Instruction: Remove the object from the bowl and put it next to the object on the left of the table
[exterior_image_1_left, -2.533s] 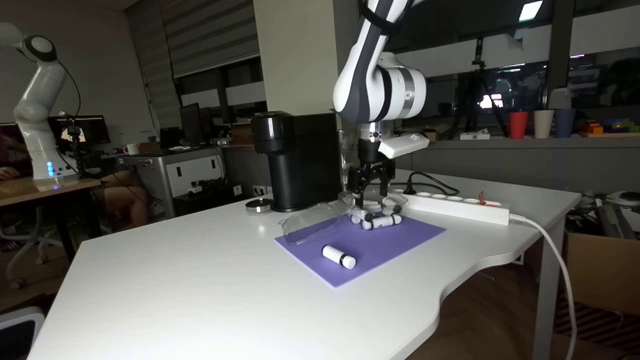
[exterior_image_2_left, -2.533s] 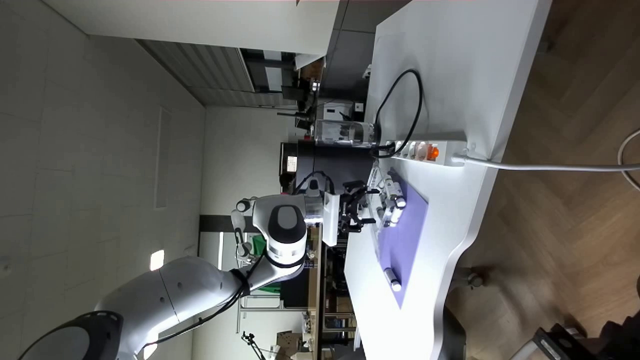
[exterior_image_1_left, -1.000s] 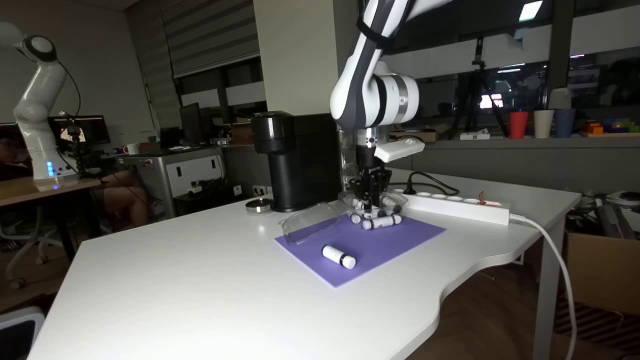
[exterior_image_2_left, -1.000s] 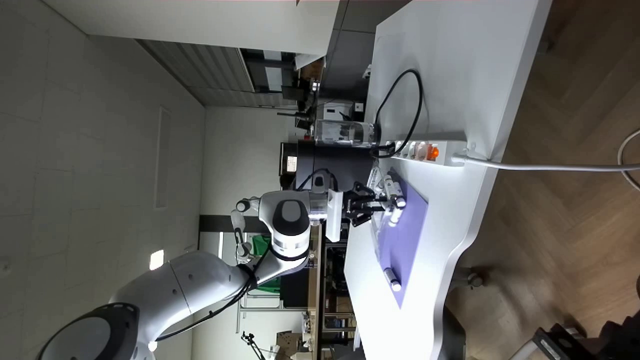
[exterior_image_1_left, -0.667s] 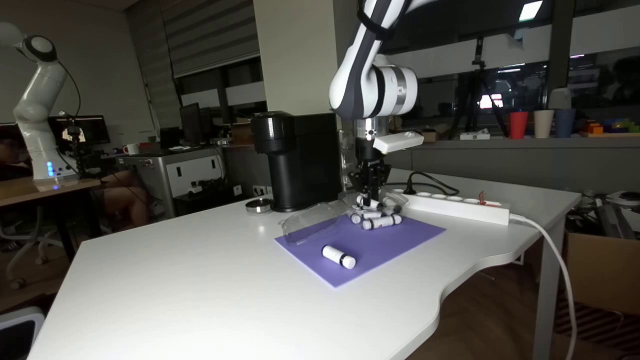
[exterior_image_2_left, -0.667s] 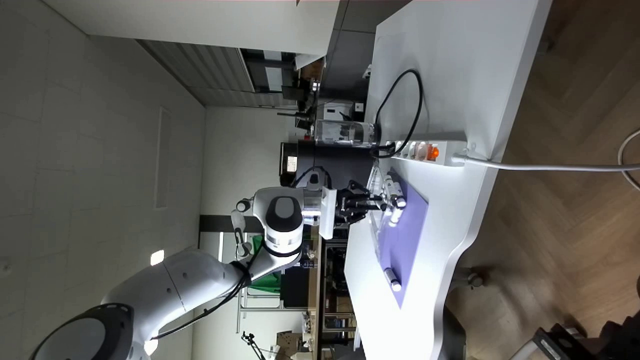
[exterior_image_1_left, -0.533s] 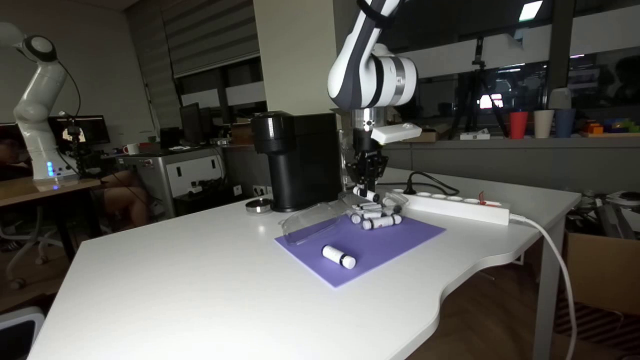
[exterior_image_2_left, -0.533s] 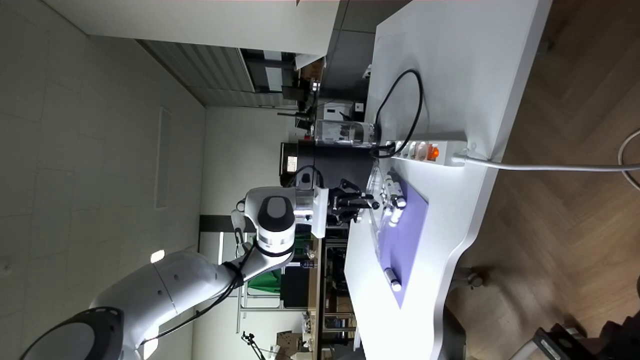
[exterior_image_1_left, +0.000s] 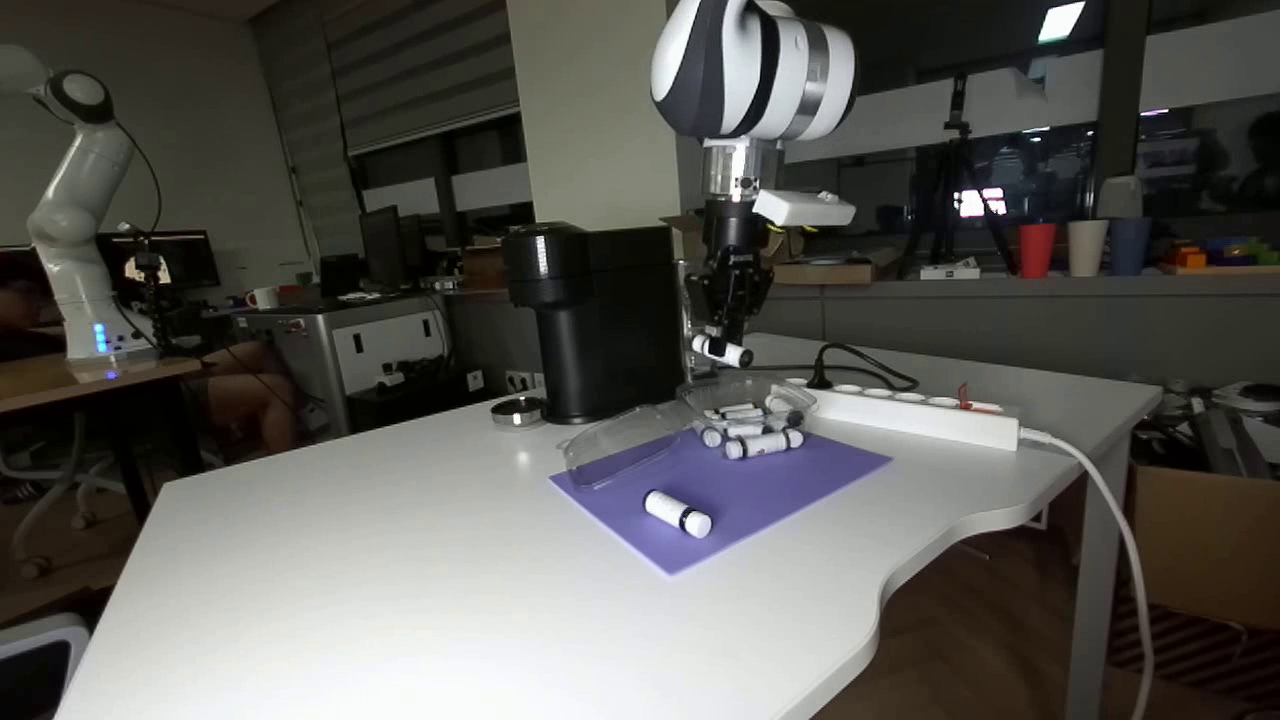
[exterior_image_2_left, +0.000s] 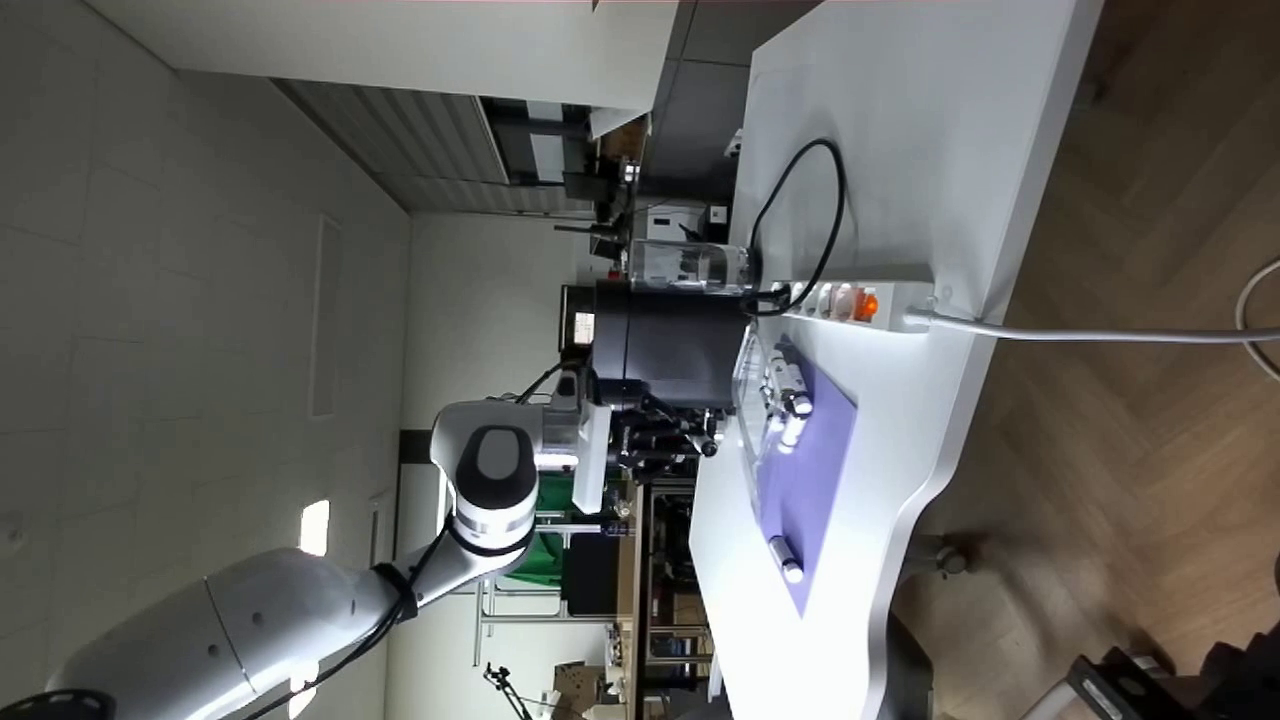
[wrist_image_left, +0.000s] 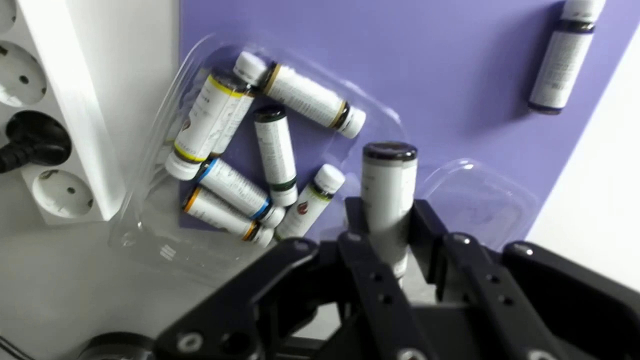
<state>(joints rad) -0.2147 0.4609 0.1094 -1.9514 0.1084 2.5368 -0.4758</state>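
My gripper (wrist_image_left: 389, 212) is shut on a small white-labelled bottle (exterior_image_1_left: 722, 350), holding it across its middle. In an exterior view this bottle hangs slightly tilted in the air above the clear plastic bowl (wrist_image_left: 134, 225). Several similar bottles (wrist_image_left: 275, 150) with coloured bands lie jumbled inside that bowl. A lone bottle (exterior_image_1_left: 677, 513) rests on its side on the purple mat (exterior_image_1_left: 790, 490), away from the bowl and nearer the mat's front corner; the wrist view shows this lone bottle (wrist_image_left: 562, 62) at the upper right. The held bottle's lower end is partly hidden by my fingers.
A clear lid (exterior_image_1_left: 620, 445) lies beside the bowl at the mat's edge. A black coffee machine (exterior_image_1_left: 620, 330) and a small metal dish (exterior_image_1_left: 518, 411) stand behind. The white power strip (exterior_image_1_left: 915, 415), with a black plug (wrist_image_left: 37, 137) and cable, borders the bowl's far side.
My gripper was open over the bowl, went down, shut on a bottle there and has risen with it well above the bowl. The lone bottle and lid have not moved.
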